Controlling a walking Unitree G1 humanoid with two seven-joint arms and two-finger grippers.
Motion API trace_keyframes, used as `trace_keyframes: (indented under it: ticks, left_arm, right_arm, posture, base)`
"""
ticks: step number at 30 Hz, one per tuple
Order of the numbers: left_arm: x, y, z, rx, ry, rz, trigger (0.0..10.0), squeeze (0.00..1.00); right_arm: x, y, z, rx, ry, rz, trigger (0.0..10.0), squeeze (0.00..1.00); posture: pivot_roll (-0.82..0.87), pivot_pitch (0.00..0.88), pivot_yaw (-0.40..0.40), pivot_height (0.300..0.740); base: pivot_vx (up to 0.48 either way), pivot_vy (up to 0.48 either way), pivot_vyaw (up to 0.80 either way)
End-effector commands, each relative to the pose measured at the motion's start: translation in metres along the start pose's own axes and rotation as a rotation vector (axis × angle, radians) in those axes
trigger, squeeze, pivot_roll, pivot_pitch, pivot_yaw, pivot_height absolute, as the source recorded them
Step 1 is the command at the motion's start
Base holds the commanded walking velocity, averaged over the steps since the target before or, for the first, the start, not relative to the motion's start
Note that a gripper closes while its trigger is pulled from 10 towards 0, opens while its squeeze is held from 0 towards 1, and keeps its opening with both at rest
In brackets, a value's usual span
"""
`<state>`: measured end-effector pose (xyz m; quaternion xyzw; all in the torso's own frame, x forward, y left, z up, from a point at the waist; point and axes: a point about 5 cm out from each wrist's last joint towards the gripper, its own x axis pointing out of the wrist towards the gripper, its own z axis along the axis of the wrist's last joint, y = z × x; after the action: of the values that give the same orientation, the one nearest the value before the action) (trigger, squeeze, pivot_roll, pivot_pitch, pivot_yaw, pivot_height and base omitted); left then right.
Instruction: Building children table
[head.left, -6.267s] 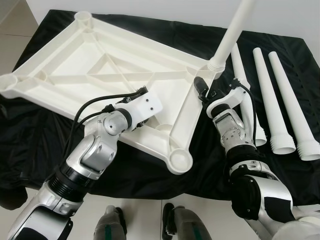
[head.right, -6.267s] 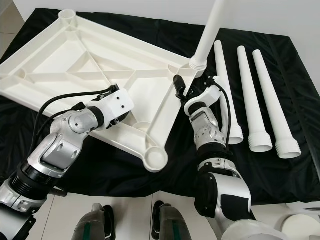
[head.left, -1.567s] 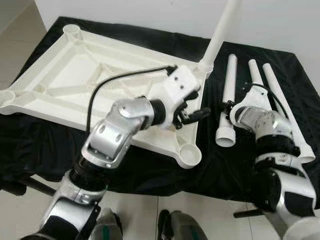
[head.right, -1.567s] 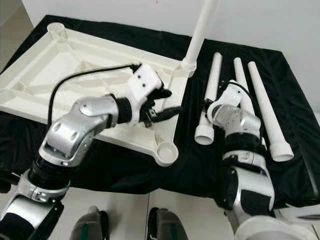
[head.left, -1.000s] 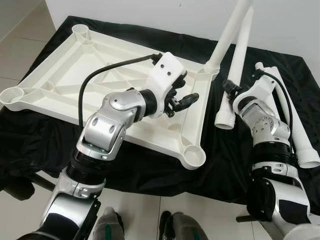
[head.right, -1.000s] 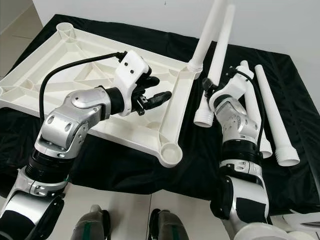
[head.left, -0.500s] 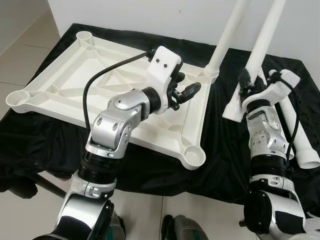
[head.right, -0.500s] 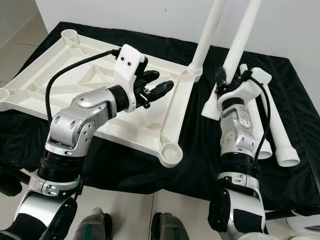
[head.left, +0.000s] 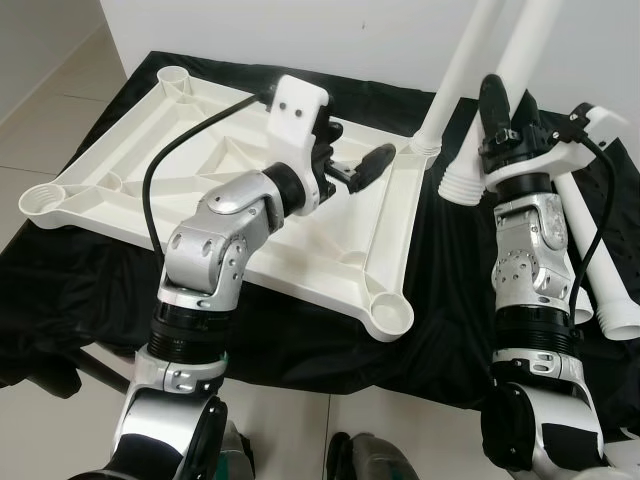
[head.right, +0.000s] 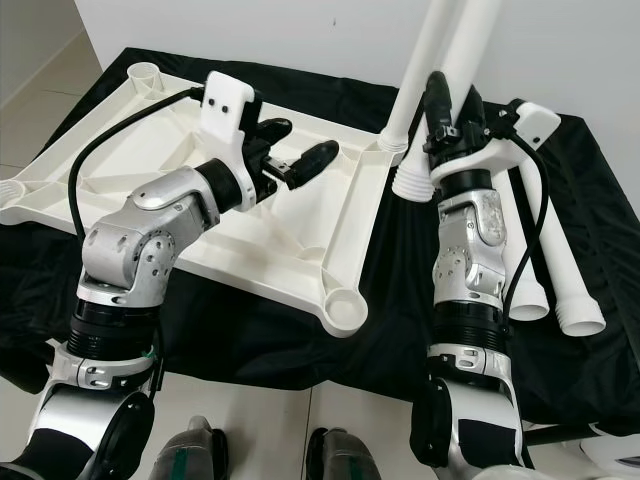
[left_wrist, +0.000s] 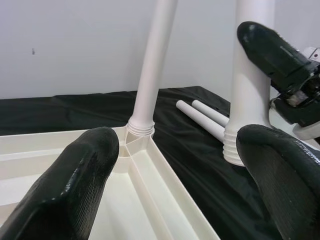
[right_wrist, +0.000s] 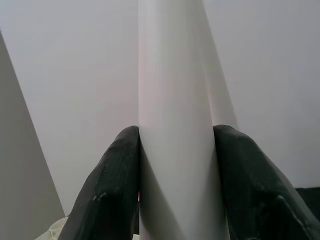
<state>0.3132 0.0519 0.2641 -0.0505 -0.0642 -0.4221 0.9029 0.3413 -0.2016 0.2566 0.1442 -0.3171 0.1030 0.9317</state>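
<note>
Right gripper (head.left: 508, 112) clamps a table leg (head.left: 520, 60) upright, threaded end hanging off the black cloth beside the mounted leg (head.left: 455, 80); left gripper (head.left: 350, 160) open over the upturned tabletop (head.left: 200, 150); risk: leg tilts in that low grip and misses the near corner socket (head.left: 390, 318).

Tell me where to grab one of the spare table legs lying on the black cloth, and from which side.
Take a spare table leg mid-shaft, from above, fingers across its width. It lies flat on the black cloth, round and tapered; its ribbed end is wider and probably harder to clamp.
</note>
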Motion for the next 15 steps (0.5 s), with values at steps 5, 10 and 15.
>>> trace_keyframes:
  ticks: [5,10,15]
  left_arm:
    - [-0.006,-0.017,0.017,-0.066,-0.12,-0.167,10.0,1.0]
    - [-0.009,-0.023,0.026,-0.121,-0.177,-0.242,10.0,1.0]
    - [-0.008,-0.023,0.03,-0.17,-0.193,-0.265,10.0,0.0]
  right_arm:
    - [-0.001,0.013,0.009,-0.01,-0.044,0.12,10.0,0.0]
    - [-0.003,0.018,0.006,0.002,-0.016,0.181,10.0,0.0]
    - [-0.007,0.02,0.002,0.018,0.021,0.235,10.0,0.0]
  posture:
    - [0.01,0.013,-0.047,0.74]
    - [0.02,0.005,-0.055,0.74]
    - [0.02,0.005,-0.06,0.74]
  base:
    - [0.0,0.0,0.0]
    - [0.0,0.0,0.0]
    - [0.0,0.0,0.0]
